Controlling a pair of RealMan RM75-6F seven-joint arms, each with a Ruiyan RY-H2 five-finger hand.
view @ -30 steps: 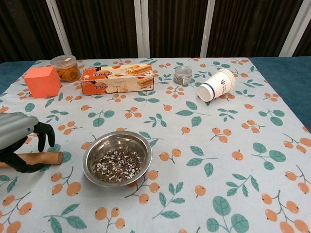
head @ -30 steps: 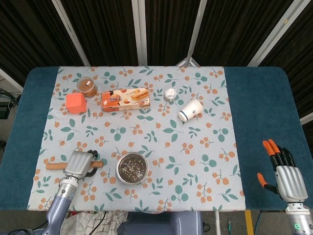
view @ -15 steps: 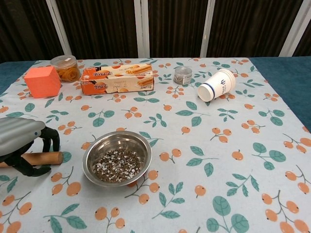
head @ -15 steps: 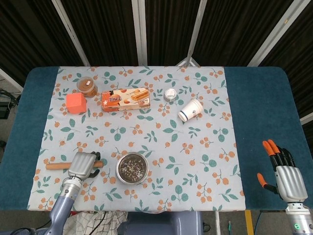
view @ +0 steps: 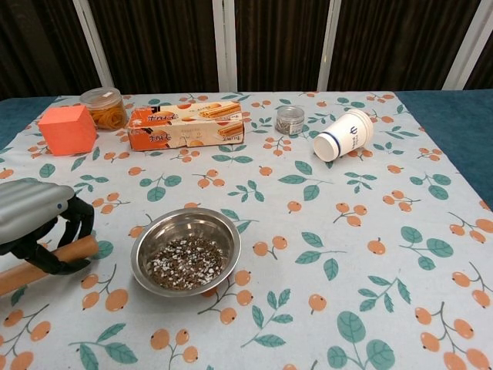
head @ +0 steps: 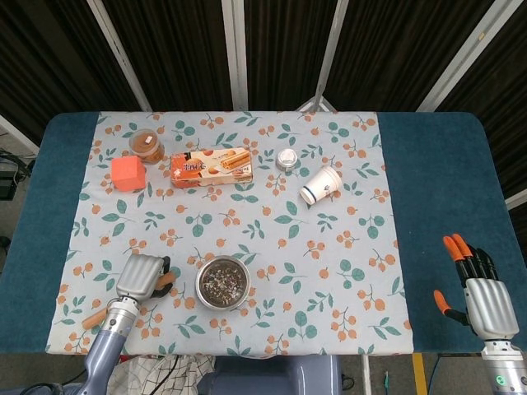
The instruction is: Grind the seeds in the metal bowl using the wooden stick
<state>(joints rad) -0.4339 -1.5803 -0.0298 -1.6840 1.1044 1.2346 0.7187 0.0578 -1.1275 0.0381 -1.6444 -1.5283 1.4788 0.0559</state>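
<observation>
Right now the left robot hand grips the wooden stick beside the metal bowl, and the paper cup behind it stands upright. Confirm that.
Not quite. The left robot hand does grip the wooden stick beside the metal bowl, but the paper cup lies on its side, base toward the camera, as the chest view shows.

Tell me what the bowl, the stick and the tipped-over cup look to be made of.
Bowl: polished metal, likely steel, since its inner wall shines and mirrors the seeds.
Wooden stick, gripped by the left hand: matte, even tan, consistent with unvarnished wood.
Cup: probably paper, with opaque white walls, a blue printed band and a rolled rim.
</observation>
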